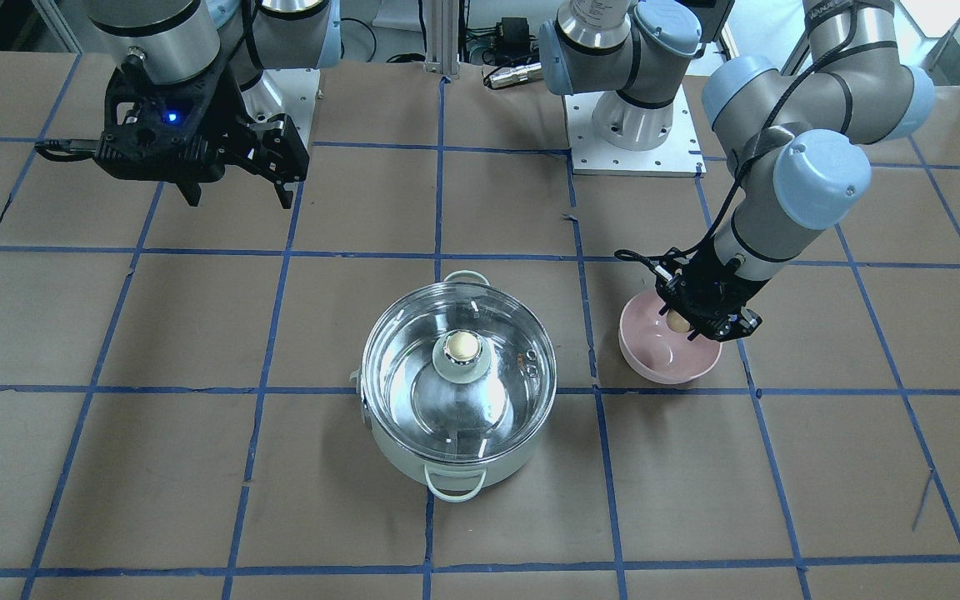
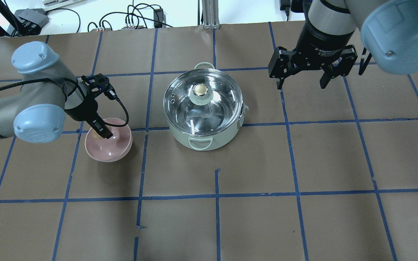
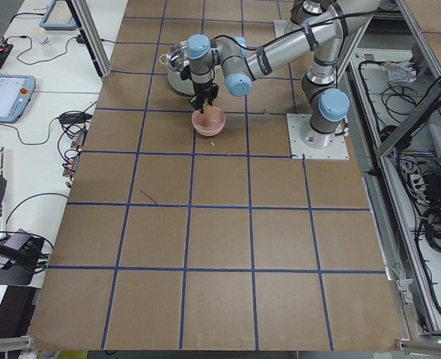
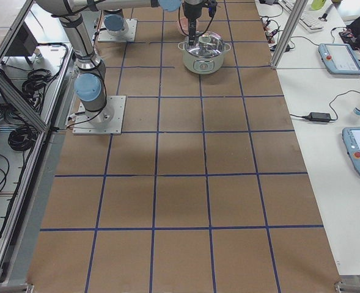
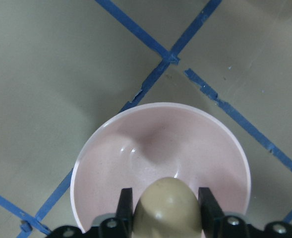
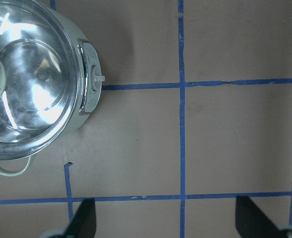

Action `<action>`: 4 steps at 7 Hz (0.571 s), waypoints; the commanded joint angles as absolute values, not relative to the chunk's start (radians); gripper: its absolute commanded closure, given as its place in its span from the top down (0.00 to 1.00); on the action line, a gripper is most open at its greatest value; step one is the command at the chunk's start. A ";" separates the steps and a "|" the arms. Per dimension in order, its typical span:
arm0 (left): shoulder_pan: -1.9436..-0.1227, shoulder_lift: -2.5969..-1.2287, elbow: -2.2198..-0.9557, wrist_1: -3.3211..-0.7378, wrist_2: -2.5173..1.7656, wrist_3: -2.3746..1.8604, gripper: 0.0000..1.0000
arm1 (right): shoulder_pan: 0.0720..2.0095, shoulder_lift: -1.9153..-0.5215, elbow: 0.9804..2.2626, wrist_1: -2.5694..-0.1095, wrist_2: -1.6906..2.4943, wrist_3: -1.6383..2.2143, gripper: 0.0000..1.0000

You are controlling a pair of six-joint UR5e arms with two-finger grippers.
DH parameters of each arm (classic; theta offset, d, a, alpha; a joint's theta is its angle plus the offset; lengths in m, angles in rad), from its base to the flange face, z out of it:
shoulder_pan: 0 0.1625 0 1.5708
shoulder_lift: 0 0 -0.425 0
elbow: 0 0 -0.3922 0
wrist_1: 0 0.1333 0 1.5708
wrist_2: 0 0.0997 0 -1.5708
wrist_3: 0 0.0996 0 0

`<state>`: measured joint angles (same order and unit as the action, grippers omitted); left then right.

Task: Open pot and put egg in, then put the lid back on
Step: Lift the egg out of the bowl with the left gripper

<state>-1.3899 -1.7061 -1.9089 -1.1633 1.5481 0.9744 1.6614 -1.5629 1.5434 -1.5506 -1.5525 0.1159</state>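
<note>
1. Our left hand (image 5: 165, 198) is pinching the egg (image 5: 168, 213) between its 2 fingers, low over the inside of the pink bowl (image 5: 185, 144). The egg hangs clear of the bowl's floor.
2. We judge that the fingers press on the egg's 2 opposite sides so the rounded shell is held evenly and cannot roll out.
3. The bowl stands on the tabletop (image 2: 303, 163) left of the pot (image 2: 209, 139), near it but apart, so the carry should be short.
4. The lid (image 2: 216, 105) lies flat on the pot with its knob (image 2: 200, 90) upright at the centre. The pot is shut, so the egg has nowhere to go yet.
5. Our right hand (image 2: 302, 86) hangs spread wide and holding nothing, above the tabletop right of the pot and toward its near side. We take it to be placed there, open, to reach the knob and lift the lid.
6. With the pot between the 2 arms, neither should need to cross the other.
</note>
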 commanded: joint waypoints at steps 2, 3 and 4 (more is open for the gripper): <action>-1.489 -1.690 -1.766 -1.291 1.529 0.682 0.15 | 1.661 -1.562 1.545 -1.549 -1.554 0.120 1.00; -1.541 -1.683 -1.731 -1.337 1.545 0.601 0.15 | 1.661 -1.562 1.545 -1.549 -1.552 0.121 1.00; -1.570 -1.658 -1.720 -1.357 1.542 0.510 0.15 | 1.657 -1.562 1.545 -1.548 -1.554 0.115 1.00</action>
